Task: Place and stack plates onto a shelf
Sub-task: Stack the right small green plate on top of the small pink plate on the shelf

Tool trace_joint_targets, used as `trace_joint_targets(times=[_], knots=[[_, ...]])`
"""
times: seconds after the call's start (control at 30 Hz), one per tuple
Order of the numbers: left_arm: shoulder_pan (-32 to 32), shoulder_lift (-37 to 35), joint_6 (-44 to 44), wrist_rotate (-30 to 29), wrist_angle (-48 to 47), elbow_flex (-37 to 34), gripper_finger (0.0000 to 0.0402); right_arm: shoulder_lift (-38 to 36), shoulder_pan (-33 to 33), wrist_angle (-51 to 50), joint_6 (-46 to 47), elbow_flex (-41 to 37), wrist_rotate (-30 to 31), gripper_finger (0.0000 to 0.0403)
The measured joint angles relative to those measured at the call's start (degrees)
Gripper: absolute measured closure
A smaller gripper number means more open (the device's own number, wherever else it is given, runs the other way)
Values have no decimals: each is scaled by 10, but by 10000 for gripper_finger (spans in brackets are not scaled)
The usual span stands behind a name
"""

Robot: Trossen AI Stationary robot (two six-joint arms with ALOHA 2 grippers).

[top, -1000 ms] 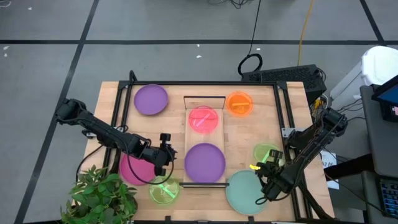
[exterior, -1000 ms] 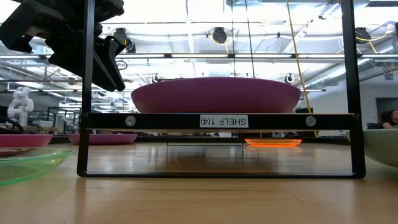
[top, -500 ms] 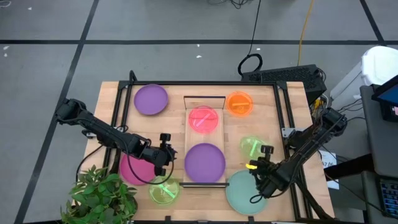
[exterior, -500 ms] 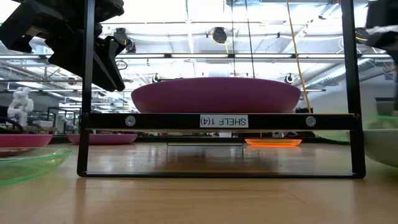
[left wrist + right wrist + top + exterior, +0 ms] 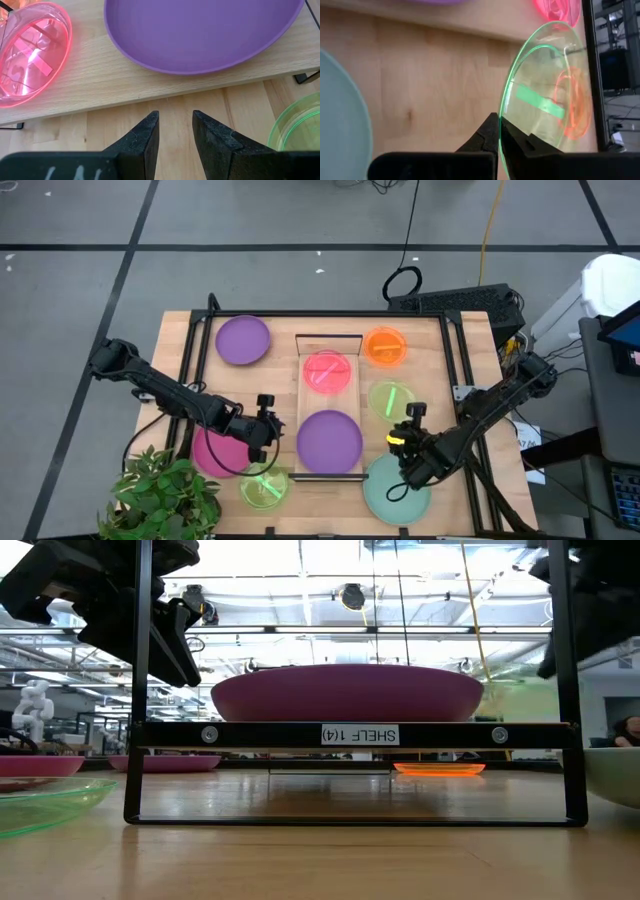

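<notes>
Pinching the rim of a small green plate (image 5: 390,400) edge-on, the right gripper (image 5: 402,442) holds it right of centre beside the shelf (image 5: 329,405), likely for stacking, while the left gripper (image 5: 266,423), fingers slightly parted and empty, waits lower left.

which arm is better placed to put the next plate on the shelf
Right. Its tool is shut on a green plate, lifted beside the shelf. The left tool hangs open and empty on the shelf's other side.
</notes>
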Motion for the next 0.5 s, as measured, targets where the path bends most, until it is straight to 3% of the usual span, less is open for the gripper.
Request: trace_joint_targets(times=[0.5], knots=[[0, 0, -8, 0, 0, 0, 277, 0, -111, 85, -269, 61, 15, 403]])
